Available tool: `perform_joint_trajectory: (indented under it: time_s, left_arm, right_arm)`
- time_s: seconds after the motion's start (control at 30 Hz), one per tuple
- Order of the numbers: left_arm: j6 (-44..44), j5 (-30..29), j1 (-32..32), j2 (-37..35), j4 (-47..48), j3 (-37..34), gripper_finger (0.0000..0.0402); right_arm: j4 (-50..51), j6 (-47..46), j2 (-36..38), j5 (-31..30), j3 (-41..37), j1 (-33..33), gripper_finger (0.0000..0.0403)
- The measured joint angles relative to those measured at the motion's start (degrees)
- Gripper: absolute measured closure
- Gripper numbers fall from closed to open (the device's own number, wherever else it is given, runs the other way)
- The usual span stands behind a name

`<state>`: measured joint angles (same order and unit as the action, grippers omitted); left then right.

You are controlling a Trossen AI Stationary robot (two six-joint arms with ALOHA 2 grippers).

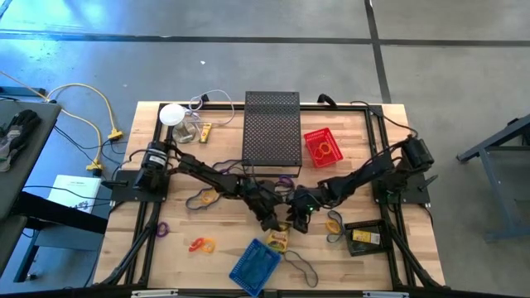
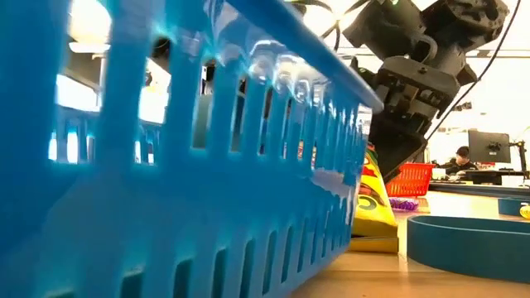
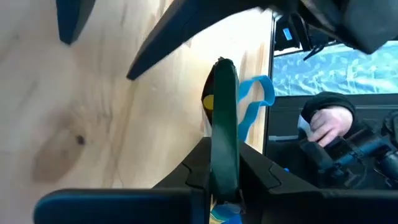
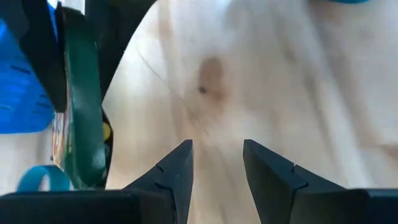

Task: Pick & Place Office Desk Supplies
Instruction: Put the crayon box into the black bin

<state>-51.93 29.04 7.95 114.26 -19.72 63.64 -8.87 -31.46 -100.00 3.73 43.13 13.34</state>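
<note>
Standing on edge, yellow packet (image 3: 224, 124) pinched in left claw (image 3: 224, 186); right claw (image 4: 217, 165) part-open, empty

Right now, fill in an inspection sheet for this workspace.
Surface: wooden table, black frame rails along its edges.
Job's things: rubber bands loose on the wood; yellow packet by the blue basket; more bands in the red basket.
Clutter: black mesh box; white round object.
Grippers: left gripper shut on a green-edged packet, standing on edge; right gripper open over bare wood, holding nothing.
Cables: yellow cables on the floor, left of the table.
Surroundings: concrete floor; a person at a monitor beyond the table.
</note>
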Motion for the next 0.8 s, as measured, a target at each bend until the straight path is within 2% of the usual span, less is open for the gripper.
perform_joint_trajectory:
  time_s: [0.17,0.3,0.47,0.67,0.8]
  left_arm:
    - [0.14,2.36,-1.87,0.0,-1.24,0.0,0.0364]
    - [0.26,4.0,-3.64,0.0,-3.34,-0.02,0.0364]
    - [5.65,4.41,-5.26,-1.1,-4.81,-0.02,0.0365]
    - [10.57,6.36,-6.08,-4.71,-4.2,-0.04,0.0365]
    - [14.5,7.27,-6.08,-6.92,-3.44,-0.04,0.0365]
  right_arm:
    - [8.58,-0.25,6.52,-6.6,-0.07,0.0,0.0273]
    - [12.38,-2.93,11.69,-7.79,-0.02,0.71,0.0273]
    - [17.62,-14.05,16.22,-9.34,0.03,3.42,0.0273]
    - [28.61,-24.57,17.76,-12.75,0.02,8.93,0.0259]
    - [28.86,-29.95,17.76,-7.9,-0.04,12.41,0.0239]
